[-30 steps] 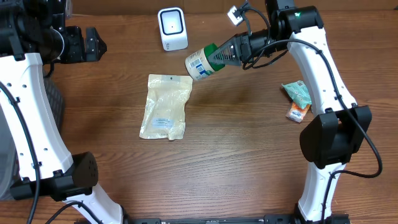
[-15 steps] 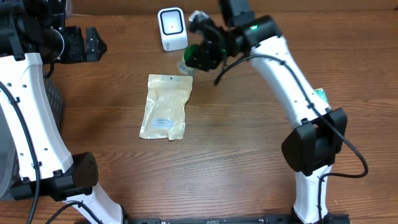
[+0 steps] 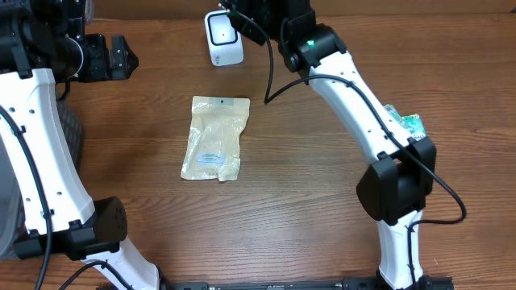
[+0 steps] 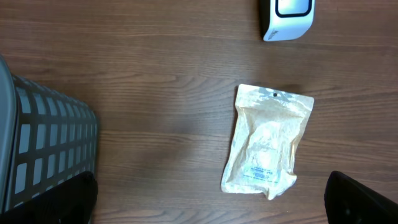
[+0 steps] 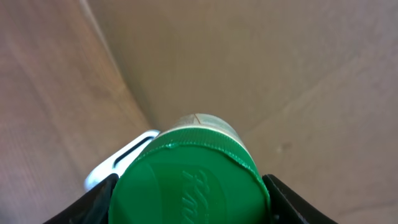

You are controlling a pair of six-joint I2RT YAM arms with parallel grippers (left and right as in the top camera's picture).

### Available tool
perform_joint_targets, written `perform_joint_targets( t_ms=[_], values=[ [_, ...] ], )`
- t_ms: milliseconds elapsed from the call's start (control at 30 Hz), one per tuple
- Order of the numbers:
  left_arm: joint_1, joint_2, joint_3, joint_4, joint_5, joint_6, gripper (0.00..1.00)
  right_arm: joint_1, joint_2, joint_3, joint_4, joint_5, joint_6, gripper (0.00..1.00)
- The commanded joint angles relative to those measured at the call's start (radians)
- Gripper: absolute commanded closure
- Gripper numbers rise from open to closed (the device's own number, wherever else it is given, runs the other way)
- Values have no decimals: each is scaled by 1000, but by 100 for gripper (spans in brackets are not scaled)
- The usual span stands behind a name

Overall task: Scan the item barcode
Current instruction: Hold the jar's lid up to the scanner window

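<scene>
In the right wrist view a bottle with a green lid (image 5: 189, 183) and a pale body (image 5: 202, 121) fills the lower frame, and my right gripper (image 5: 189, 202) is shut on the lid, a black finger on each side. Just beyond the bottle is the white scanner (image 5: 121, 158). Seen from overhead, the right gripper (image 3: 246, 22) reaches to the back edge beside the scanner (image 3: 223, 38), and the bottle is hidden under the arm. My left gripper (image 3: 121, 58) hangs open at the far left, holding nothing, its fingers (image 4: 364, 199) wide apart.
A pale plastic pouch (image 3: 215, 138) lies flat in front of the scanner, also in the left wrist view (image 4: 267, 149). A grey mesh basket (image 4: 43, 149) stands at the left. A green packet (image 3: 407, 122) lies at the right behind the right arm.
My right arm has swung left and toward the back, carrying the bottle from the scanner's right to close against it. The bottle no longer shows from overhead. The left arm is unmoved.
</scene>
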Motion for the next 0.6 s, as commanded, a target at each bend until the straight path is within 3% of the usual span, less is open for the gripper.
perform_joint_targets(
  t_ms=[0,100,367,567],
  values=[
    [-1,6,0,-2,-3,15,0,0,46,28,77,16,-48,62],
    [-1,6,0,-2,-4,15,0,0,86,28,165,17,-57,62],
    [-1,6,0,-2,-3,15,0,0,236,28,363,33,-373,62],
    [-1,6,0,-2,-3,15,1,-1,270,28,426,40,-494,61]
  ],
)
